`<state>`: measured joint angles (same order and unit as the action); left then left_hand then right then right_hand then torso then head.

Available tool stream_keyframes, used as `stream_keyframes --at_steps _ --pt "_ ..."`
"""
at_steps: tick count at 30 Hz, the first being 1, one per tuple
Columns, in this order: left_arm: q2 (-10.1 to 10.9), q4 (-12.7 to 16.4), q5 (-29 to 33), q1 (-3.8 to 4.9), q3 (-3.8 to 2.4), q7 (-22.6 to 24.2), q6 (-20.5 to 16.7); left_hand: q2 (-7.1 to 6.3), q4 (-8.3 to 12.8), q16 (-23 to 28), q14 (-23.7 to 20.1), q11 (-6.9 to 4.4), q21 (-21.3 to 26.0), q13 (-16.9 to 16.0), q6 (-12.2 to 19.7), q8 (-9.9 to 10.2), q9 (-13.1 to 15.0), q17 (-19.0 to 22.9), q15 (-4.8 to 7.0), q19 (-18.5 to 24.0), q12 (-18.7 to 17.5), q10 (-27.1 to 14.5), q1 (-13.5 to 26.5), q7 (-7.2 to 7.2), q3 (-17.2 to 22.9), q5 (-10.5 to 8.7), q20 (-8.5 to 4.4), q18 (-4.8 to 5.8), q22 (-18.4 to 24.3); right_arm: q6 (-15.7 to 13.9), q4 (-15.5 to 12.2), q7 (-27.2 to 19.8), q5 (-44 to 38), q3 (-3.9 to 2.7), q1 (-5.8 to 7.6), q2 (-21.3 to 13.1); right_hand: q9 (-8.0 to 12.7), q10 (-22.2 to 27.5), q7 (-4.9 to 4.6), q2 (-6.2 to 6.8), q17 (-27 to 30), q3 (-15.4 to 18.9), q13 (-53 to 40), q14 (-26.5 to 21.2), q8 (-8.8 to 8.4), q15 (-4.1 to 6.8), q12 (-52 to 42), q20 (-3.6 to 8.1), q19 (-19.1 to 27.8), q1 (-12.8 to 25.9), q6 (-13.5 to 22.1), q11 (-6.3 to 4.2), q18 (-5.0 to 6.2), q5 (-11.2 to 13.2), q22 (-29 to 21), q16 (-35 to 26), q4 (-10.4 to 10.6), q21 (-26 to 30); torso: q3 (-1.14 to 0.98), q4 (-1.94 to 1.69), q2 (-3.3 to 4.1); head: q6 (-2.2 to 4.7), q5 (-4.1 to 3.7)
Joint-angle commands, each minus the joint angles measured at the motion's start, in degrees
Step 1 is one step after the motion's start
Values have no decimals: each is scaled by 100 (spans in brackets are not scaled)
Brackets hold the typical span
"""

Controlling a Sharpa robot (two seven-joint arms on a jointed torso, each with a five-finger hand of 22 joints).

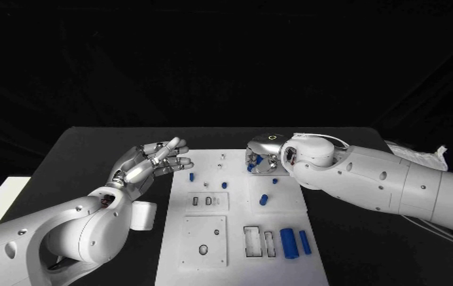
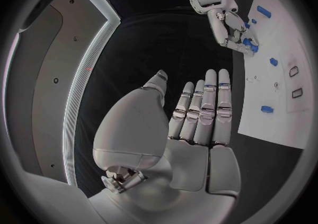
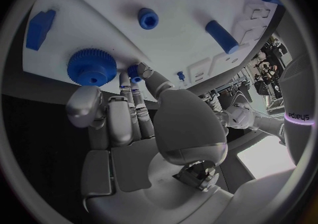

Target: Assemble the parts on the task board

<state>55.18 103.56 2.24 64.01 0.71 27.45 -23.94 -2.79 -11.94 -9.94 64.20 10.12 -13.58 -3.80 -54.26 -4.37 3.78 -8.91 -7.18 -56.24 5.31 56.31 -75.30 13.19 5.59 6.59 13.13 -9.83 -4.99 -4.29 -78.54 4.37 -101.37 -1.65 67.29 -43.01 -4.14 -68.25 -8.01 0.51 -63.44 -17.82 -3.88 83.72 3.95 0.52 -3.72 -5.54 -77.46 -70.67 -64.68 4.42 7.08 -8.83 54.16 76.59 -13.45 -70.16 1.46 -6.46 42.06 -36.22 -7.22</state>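
One marking shows on the left arm in the right wrist view. It is a short dark word beside a glowing ring, too small to read.

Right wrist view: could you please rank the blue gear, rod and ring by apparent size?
blue gear
blue rod
blue ring
The gear sits nearest the camera, so its lead is unsure.

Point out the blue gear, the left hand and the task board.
blue gear (image 3: 92, 66): right wrist view, on its toothed top.
left hand (image 1: 151, 161): head view, on its palm.
task board (image 1: 241, 260): head view, on bare white surface.
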Motion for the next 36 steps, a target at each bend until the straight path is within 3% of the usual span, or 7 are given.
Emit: stream_keyframes --at_steps 1,6,12,19,29,36 --pt "3 13 10 9 -5 4 114 49 12 27 -41 39 25 9 -9 20 -7 -8 -15 18 -38 2 15 37 -14 -30 32 -61 6 82 7 -41 -82 2 -13 8 -14 -98 16 -48 -19 -102 -15 244 24 17 -41 24 -67 -49 -73 -20 -83 54 157 41 17 -110 -1 -5 13 -12 -6" --pt "4 11 10 10 -5 -9 118 54 17 31 -41 40 28 9 -10 24 -7 -10 -15 18 -42 1 10 37 -12 -29 33 -61 9 -128 -10 -102 -83 1 -15 4 -47 -296 76 -114 -38 -324 -41 242 70 66 -80 79 -192 -102 -238 -85 -144 150 538 71 52 -356 3 -13 21 -15 -6" --pt "3 -9 10 11 -5 -35 119 61 25 36 -41 41 33 9 -10 28 -7 -13 -17 19 -47 -1 3 38 -8 -28 35 -62 12 -656 -118 -155 -78 -9 -16 -18 -79 -418 109 -113 -60 -538 -55 243 81 99 -66 124 -234 -116 -345 -126 -173 205 715 103 112 -486 3 -16 33 -1 0" --pt "3 -20 10 11 -5 -58 130 65 31 40 -42 42 36 9 -9 32 -7 -14 -18 19 -51 -3 -3 39 -6 -28 36 -62 15 -1030 -196 47 -64 -107 4 2 -91 -444 119 -30 -66 -620 -54 243 61 102 -34 130 -224 -53 -364 -132 -175 307 747 120 194 -520 10 -27 41 28 5" --pt "-9 -6 10 12 -5 -65 141 72 40 47 -43 43 41 9 -9 36 -7 -17 -19 19 -57 -4 -13 39 -2 -28 38 -62 18 -1304 95 158 -60 -148 58 302 -92 -424 114 17 -60 -694 -45 239 34 99 -5 128 -215 -46 -351 -125 -178 348 766 125 236 -538 20 -45 62 68 60" --pt "-14 5 10 13 -5 -67 148 73 45 50 -44 44 43 9 -9 39 -7 -18 -19 20 -60 -6 -17 40 0 -28 38 -62 20 -1242 337 95 -12 -152 70 615 -92 -405 105 42 -58 -736 -38 238 19 93 6 124 -210 -41 -339 -115 -179 364 776 128 260 -547 26 -56 97 83 45"
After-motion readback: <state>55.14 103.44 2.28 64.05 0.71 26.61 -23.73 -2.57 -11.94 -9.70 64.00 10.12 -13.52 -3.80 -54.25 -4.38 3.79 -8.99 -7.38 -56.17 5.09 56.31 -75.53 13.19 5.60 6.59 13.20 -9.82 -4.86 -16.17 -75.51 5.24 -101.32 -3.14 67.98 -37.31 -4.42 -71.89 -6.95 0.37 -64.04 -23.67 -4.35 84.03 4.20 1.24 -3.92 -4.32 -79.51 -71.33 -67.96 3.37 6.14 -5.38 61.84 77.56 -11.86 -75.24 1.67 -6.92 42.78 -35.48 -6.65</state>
